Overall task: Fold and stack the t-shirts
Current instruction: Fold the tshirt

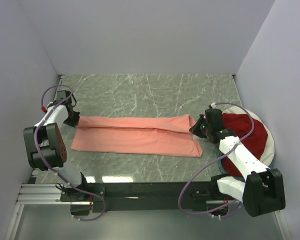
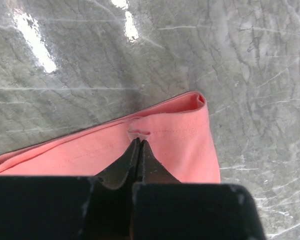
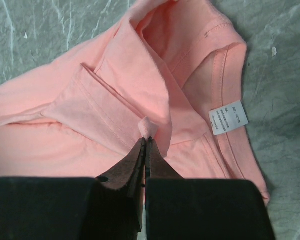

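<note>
The salmon-pink t-shirt (image 1: 137,135) lies folded lengthwise as a long band across the marble table. My left gripper (image 1: 73,119) is shut on its left end, pinching the hem edge (image 2: 140,131). My right gripper (image 1: 198,126) is shut on its right end, pinching a fold of cloth (image 3: 148,128) near the collar; the white neck label (image 3: 228,118) shows beside it. The dark red t-shirt (image 1: 250,137) lies in the basket at the right, under my right arm.
The white-rimmed round basket (image 1: 271,145) sits at the table's right edge against the wall. White walls close the left, back and right. A black rail (image 1: 140,190) runs along the near edge.
</note>
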`<state>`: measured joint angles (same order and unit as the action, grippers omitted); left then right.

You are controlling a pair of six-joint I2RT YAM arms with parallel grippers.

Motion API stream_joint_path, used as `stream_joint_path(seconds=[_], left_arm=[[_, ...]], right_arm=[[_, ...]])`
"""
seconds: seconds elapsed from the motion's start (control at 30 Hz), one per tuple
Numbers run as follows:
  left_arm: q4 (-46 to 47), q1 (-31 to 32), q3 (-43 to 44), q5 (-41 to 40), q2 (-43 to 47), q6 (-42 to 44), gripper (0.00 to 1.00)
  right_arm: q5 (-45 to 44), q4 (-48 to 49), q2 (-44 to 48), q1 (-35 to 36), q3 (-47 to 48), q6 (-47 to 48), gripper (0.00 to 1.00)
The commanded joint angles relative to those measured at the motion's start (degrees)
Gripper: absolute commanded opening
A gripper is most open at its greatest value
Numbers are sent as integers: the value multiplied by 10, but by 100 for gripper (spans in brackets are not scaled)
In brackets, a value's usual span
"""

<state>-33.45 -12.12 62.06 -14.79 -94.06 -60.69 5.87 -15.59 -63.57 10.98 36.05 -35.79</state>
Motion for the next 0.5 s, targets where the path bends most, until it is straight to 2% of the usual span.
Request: stream_joint_path(seconds=[0.0, 0.33, 0.43, 0.47], left_arm=[[13, -4, 1, -5, 34, 4, 1], [39, -7, -46, 0, 47, 2, 1], [74, -12, -85, 20, 61, 0, 12], [79, -15, -93, 27, 66, 0, 23]], right_arm=[[-3, 6, 21, -5, 0, 0, 0], [25, 34, 13, -5, -39, -9, 0], [40, 41, 12, -5, -50, -9, 17], [44, 38, 18, -5, -53, -9, 30]])
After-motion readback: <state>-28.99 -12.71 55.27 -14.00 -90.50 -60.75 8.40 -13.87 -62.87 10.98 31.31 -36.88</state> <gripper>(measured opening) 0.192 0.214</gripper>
